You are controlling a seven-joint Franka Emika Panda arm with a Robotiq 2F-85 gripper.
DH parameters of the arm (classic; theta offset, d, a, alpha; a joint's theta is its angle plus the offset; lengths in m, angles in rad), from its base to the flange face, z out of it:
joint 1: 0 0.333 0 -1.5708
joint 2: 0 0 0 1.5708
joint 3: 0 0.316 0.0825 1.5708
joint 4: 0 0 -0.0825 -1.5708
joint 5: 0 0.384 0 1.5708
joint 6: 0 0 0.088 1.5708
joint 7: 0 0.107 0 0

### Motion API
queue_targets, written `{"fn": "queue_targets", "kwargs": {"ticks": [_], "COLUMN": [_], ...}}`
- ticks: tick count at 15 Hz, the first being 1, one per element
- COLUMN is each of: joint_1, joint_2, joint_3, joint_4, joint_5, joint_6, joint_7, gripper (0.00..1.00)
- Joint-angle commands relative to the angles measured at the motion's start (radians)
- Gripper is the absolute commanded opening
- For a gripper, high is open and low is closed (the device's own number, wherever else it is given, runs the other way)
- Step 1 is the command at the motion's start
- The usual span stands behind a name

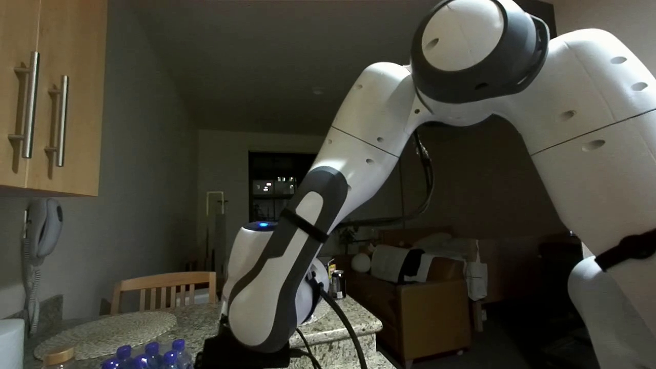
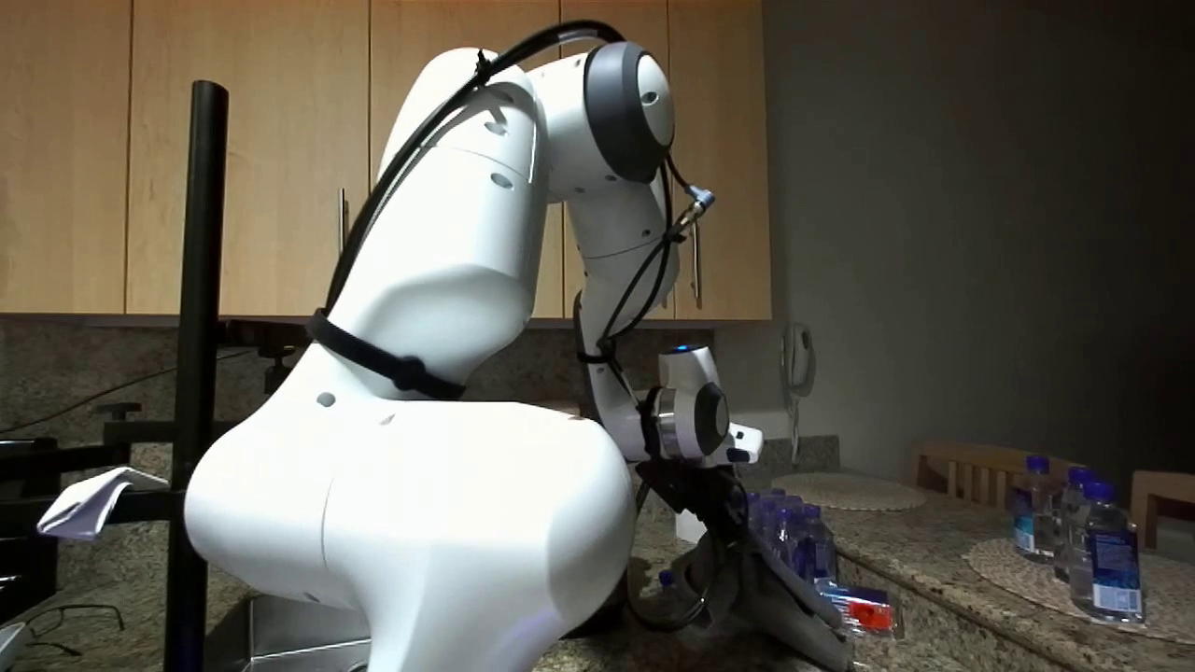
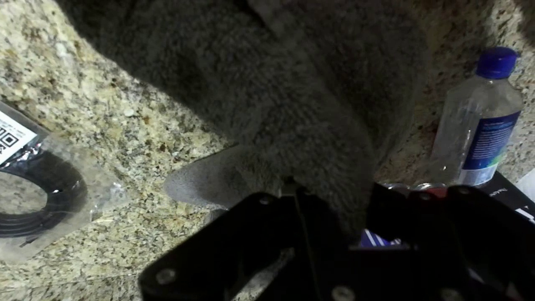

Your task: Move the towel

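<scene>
Gripping the grey towel [image 3: 292, 108], the jaws hang above the counter [image 3: 104, 125].

towel [image 3: 292, 108] cropped at top, bagged coil [image 3: 69, 184] cropped

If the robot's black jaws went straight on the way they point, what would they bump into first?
Probably folds of the fuzzy grey towel held between the jaws, then likely the speckled beige granite countertop; the towel hides what lies beneath, and depth is unclear.
</scene>
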Motion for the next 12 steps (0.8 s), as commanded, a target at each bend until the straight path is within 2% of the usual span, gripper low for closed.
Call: {"fn": "queue_targets", "kwargs": {"ticks": [1,7,8,9,11,12], "joint_1": [0.155,0.48,0.52,0.551,0.567,0.538], "joint_2": [0.012,0.133,0.156,0.173,0.189,0.166], "joint_3": [-0.122,-0.408,-0.439,-0.461,-0.445,-0.426], "joint_4": [0.001,0.086,0.098,0.106,0.11,0.101], "joint_5": [-0.125,-0.349,-0.363,-0.365,-0.329,-0.326], "joint_6": [0.038,0.043,0.04,0.034,0.002,0.008], "joint_7": [0.212,0.624,0.669,0.701,0.697,0.654], "gripper": [0.1,0.1,0.1,0.1,0.1,0.15]}}
